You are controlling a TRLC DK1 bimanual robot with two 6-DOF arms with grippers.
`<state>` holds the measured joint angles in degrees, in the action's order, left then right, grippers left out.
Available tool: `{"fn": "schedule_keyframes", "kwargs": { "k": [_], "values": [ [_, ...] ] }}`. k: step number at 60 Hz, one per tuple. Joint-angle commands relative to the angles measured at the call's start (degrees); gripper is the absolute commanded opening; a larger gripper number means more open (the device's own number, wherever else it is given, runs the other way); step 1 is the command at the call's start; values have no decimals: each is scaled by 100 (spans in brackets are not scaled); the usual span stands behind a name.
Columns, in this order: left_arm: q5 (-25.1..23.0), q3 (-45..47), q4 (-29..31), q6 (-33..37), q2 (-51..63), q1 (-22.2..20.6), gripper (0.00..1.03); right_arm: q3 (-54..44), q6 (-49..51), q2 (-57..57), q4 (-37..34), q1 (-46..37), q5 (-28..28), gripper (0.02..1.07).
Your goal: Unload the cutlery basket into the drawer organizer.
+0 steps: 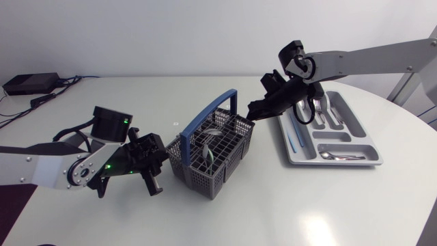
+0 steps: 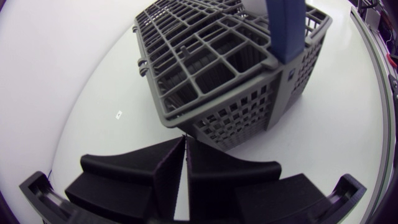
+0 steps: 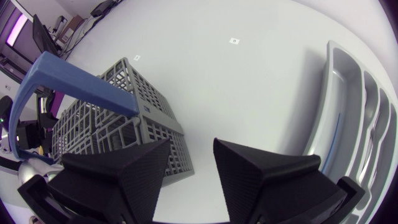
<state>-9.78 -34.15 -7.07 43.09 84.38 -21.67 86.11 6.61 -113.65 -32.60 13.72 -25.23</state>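
The grey cutlery basket (image 1: 213, 152) with its blue handle (image 1: 217, 109) stands mid-table, and a few pieces of cutlery (image 1: 207, 154) stick up inside it. My left gripper (image 1: 161, 158) sits low at the basket's left corner. Its fingers are nearly shut, with the tips (image 2: 185, 140) right at the basket's (image 2: 211, 68) lower corner. My right gripper (image 1: 255, 109) hovers between the basket's far right side and the drawer organizer (image 1: 298, 156). It is open with nothing between its fingers (image 3: 191, 146). The basket (image 3: 118, 118) lies ahead of it to one side, the organizer (image 3: 348, 106) to the other.
The organizer holds forks (image 1: 333, 113), spoons (image 1: 339, 156) and a thin blue piece (image 1: 292, 138) in separate compartments. A small white tag (image 1: 176, 124) lies on the table behind the basket. The table's round edge curves along the right and front.
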Motion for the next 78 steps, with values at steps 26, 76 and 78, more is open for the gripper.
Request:
{"fn": "schedule_keyframes", "kwargs": {
  "k": [26,76,78],
  "values": [
    [29,-1665,-181,-117,1353,-39,21,-1553,-81,1099,474,149,432,55],
    [11,295,-119,-196,-1679,392,22,-4462,1554,4992,2662,1810,3068,56],
    [11,357,-119,-205,-1785,357,21,-4524,1606,5063,2741,1968,3156,56]
  ]
}}
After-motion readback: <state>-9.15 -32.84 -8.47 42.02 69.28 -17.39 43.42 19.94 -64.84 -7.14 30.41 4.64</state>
